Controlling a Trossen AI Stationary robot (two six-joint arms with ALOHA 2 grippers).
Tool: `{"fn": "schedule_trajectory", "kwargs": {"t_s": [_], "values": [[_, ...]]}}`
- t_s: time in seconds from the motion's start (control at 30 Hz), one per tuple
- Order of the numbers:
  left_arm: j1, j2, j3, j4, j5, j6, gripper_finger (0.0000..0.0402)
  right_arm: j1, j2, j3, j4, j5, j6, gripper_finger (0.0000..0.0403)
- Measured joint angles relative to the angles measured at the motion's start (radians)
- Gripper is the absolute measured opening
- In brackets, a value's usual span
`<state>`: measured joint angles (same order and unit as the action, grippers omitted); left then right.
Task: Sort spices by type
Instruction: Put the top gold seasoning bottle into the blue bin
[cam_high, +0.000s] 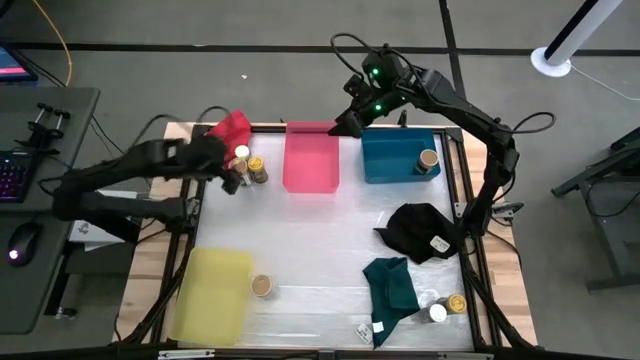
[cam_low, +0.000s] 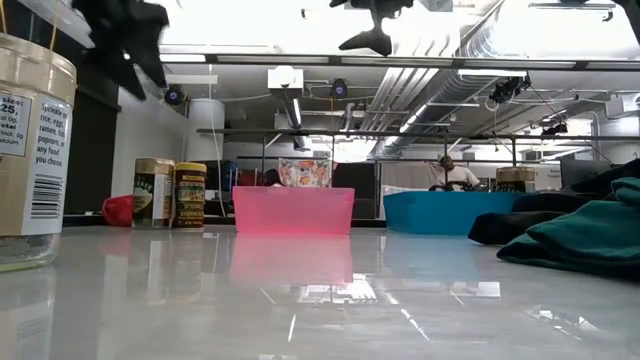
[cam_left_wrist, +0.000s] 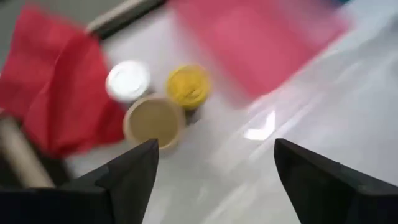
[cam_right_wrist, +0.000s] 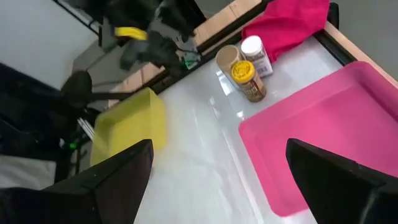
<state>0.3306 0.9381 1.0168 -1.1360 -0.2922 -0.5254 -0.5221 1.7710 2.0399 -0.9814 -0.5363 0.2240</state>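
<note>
While open, left end effector (cam_high: 228, 172) overhangs jars (cam_high: 250, 166).

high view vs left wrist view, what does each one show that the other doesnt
Only the high view shows the yellow tray, the blue tray with a jar inside, the black cloth, the teal cloth and the right gripper over the pink tray's far edge. Only the left wrist view shows the left gripper open. Both show the red cloth, the pink tray and three jars beside it: white lid, yellow lid, tan lid.
</note>
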Motion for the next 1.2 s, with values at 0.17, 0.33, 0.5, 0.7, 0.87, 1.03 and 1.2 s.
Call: {"fn": "schedule_trajectory", "kwargs": {"t_s": [0.17,0.33,0.5,0.7,0.87,1.03,1.2], "values": [[0.119,0.194,0.052,-0.054,0.004,0.022,0.0314,-0.001,0.0,0.0,-0.058,-0.001,-0.054,0.0362],[0.212,0.315,0.088,-0.08,0.075,0.055,0.0315,-0.002,0.0,0.0,-0.111,-0.004,-0.103,0.0362],[0.276,0.382,0.087,-0.082,0.127,0.091,0.0315,-0.001,0.0,0.0,-0.15,-0.004,-0.149,0.0362],[0.346,0.418,0.087,-0.063,0.134,0.112,0.0315,-0.001,0.0,0.0,-0.155,-0.003,-0.175,0.0362],[0.391,0.442,0.087,-0.035,0.217,0.143,0.0315,-0.001,0.0,0.0,-0.155,-0.003,-0.18,0.0362],[0.398,0.444,0.087,-0.019,0.24,0.154,0.0315,-0.001,0.0,0.0,-0.154,-0.003,-0.178,0.0362],[0.398,0.443,0.059,-0.023,0.239,0.164,0.0315,-0.001,0.0,0.0,-0.154,-0.003,-0.177,0.0362]]}}
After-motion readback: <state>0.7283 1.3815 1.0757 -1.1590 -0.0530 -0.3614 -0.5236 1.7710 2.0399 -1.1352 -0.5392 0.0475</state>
